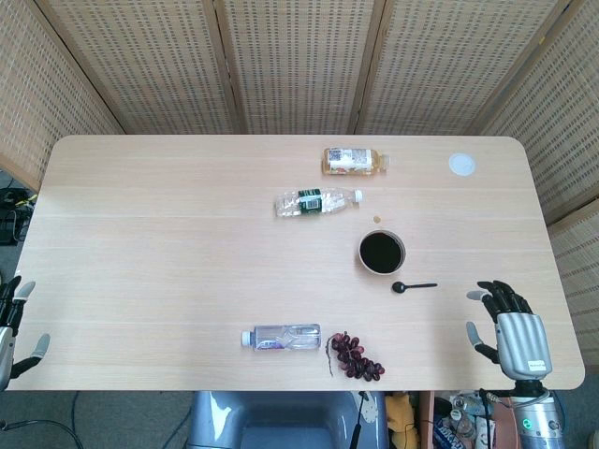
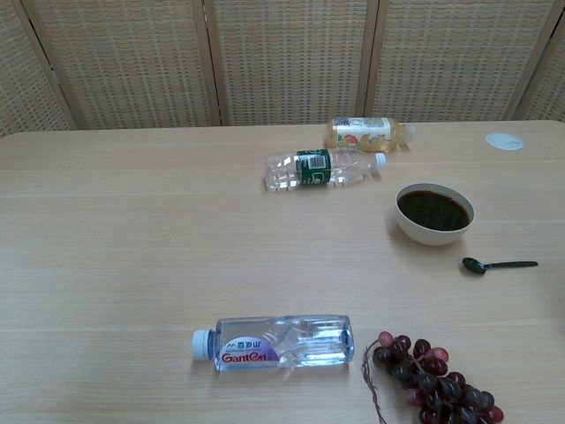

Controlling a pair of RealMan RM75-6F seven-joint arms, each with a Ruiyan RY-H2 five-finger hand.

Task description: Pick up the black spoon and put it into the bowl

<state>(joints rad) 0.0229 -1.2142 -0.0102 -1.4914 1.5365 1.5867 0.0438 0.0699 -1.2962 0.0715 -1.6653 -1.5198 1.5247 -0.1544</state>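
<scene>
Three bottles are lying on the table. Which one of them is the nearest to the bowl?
The clear bottle with the green label, just beyond the bowl. The yellowish bottle lies farther back; the purple-labelled bottle lies near the grapes.

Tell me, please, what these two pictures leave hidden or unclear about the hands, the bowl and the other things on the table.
- Left hand: head view, cut off by the left edge; the chest view misses it.
- Right hand: absent from the chest view.
- Bowl: its dark inside hides the bottom in both views.
- Grapes: chest view, cut by the bottom edge.
- Bottle labels: mostly too small to read in the head view.
</scene>
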